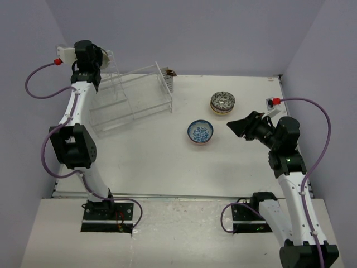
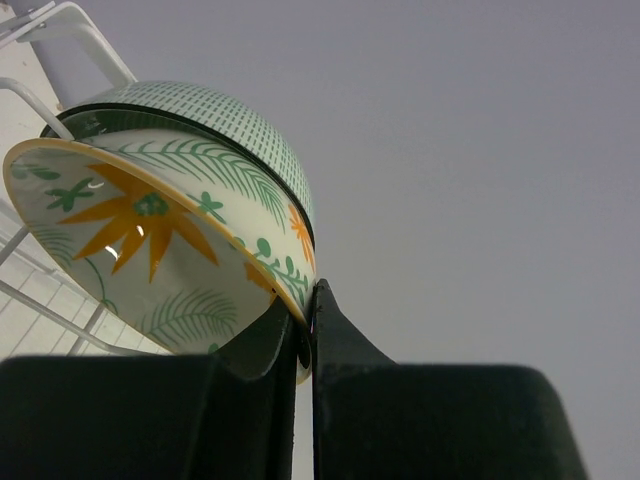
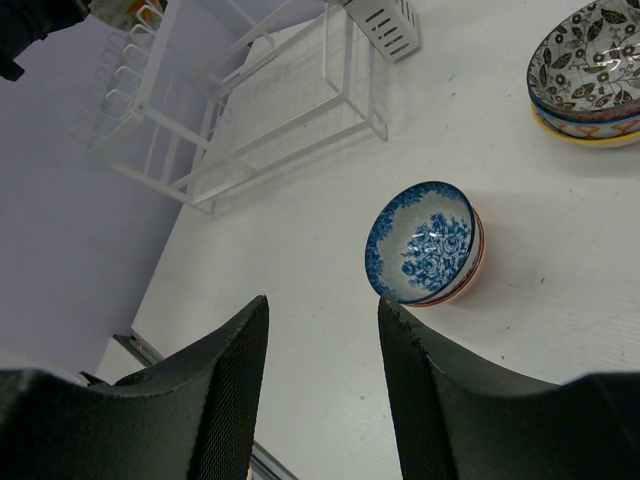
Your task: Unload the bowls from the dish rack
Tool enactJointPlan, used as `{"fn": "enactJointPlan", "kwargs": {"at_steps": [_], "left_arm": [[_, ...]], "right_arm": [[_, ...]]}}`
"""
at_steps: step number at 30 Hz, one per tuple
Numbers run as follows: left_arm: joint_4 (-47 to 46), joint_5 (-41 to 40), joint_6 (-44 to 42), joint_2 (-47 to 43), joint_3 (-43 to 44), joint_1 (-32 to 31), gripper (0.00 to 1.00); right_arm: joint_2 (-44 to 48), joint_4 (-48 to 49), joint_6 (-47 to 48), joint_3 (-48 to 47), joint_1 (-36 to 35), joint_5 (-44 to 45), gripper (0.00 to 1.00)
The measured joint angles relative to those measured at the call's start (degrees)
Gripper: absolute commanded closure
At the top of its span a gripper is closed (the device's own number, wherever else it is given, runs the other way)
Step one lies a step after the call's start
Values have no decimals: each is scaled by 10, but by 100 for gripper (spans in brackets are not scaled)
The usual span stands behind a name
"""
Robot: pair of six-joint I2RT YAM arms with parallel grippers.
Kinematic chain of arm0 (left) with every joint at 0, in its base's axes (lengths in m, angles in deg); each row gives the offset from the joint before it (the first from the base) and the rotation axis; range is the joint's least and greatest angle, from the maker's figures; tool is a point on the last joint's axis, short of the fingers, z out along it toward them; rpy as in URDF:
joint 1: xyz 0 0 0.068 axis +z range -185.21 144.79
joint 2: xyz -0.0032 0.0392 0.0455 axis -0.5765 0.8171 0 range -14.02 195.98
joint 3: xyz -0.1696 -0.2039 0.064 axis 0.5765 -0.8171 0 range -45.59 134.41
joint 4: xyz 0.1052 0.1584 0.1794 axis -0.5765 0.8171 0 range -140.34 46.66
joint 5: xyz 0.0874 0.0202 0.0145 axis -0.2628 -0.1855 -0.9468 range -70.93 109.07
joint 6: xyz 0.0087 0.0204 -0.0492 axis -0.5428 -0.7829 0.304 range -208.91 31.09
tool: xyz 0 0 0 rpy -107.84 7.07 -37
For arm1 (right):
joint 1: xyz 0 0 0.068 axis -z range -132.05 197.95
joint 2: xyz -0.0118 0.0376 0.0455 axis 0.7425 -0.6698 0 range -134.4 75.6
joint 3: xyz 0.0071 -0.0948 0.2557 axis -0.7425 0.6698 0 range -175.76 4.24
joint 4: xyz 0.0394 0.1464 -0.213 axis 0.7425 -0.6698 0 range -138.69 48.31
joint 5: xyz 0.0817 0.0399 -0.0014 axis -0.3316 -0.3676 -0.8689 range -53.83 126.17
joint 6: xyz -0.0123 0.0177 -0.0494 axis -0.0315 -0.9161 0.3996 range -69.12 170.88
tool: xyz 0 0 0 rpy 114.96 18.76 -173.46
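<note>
The clear dish rack [image 1: 128, 97] stands at the table's far left. My left gripper [image 2: 310, 300] is up at its tall back end, shut on the rim of a cream bowl with a yellow-orange flower and green ferns [image 2: 150, 240]. A green-checked bowl [image 2: 235, 125] rests right behind that one. A blue floral bowl [image 1: 200, 132] sits nested in an orange-red one on the table. A black-and-white leaf bowl [image 1: 222, 102] tops another small stack. My right gripper [image 3: 322, 305] hovers open above the table, with nothing between its fingers, near the blue floral bowl [image 3: 425, 243].
A white slotted cutlery holder [image 1: 167, 81] hangs at the rack's right end. Purple walls close in the table on the left, back and right. A metal strip [image 1: 167, 196] marks the table's near edge.
</note>
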Motion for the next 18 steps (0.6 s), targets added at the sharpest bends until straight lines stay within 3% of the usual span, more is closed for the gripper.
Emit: {"fn": "enactJointPlan", "kwargs": {"at_steps": [8,18], "left_arm": [[-57,16,0,-20,-48,3,100],[-64,20,0,-30,-55,4,100]], "right_arm": [[0,0,0,0,0,0,51],[0,0,0,0,0,0,51]]}}
